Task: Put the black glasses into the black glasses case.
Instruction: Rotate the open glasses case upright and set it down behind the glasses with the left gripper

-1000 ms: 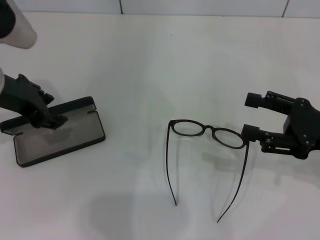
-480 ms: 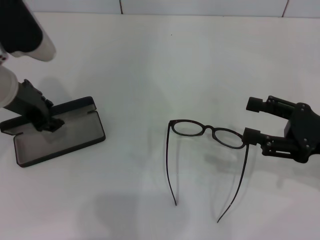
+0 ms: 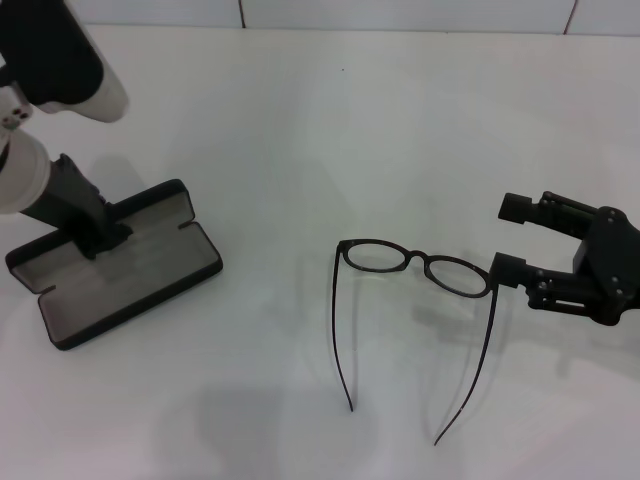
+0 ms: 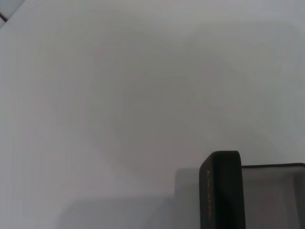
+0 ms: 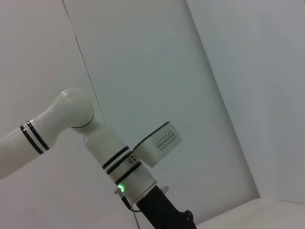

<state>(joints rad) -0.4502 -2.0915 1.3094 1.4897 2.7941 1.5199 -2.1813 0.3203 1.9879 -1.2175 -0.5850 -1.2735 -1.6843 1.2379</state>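
Black glasses (image 3: 415, 262) lie unfolded on the white table (image 3: 300, 130), right of centre, temple tips toward the near edge, lenses on the far side. Right tool (image 3: 508, 236) sits at the table's right edge, fingers apart: one tip well above the table, only appearing beside the outer rim of the right-hand lens, the other farther back over bare table. It holds nothing yet.

Step in hand looks like the left tool's grasp of the case. To grasp the frame well later, slide in low so the lens rim or hinge ends up between the fingers, then pinch gently; the thin frame will skid or twist if nudged sideways.

Black glasses case (image 3: 115, 265) lies open near the left edge, grey lining up, well apart from the glasses. Left tool (image 3: 105, 238) is on the case at its hinge line; grip is hard to read, probably clamped on the lid.
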